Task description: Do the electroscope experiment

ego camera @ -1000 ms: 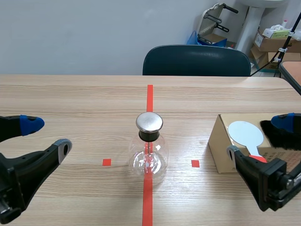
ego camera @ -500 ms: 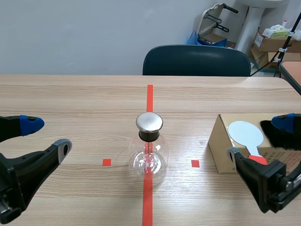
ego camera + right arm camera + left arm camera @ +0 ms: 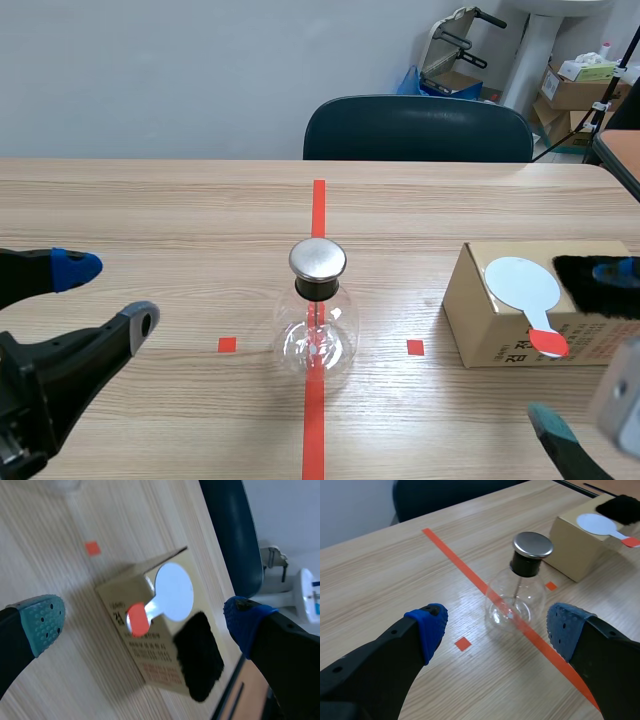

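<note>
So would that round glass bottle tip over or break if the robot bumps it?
Probably fragile: the flask looks like thin clear glass. Its round belly sits wide and low, so a light nudge would likely slide it, not tip it. The metal cap up top may make it slightly top-heavy, and once over it could roll.

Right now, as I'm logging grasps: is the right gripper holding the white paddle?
No, the white paddle lies flat on the cardboard box, and the right gripper is open and clear of it.
</note>
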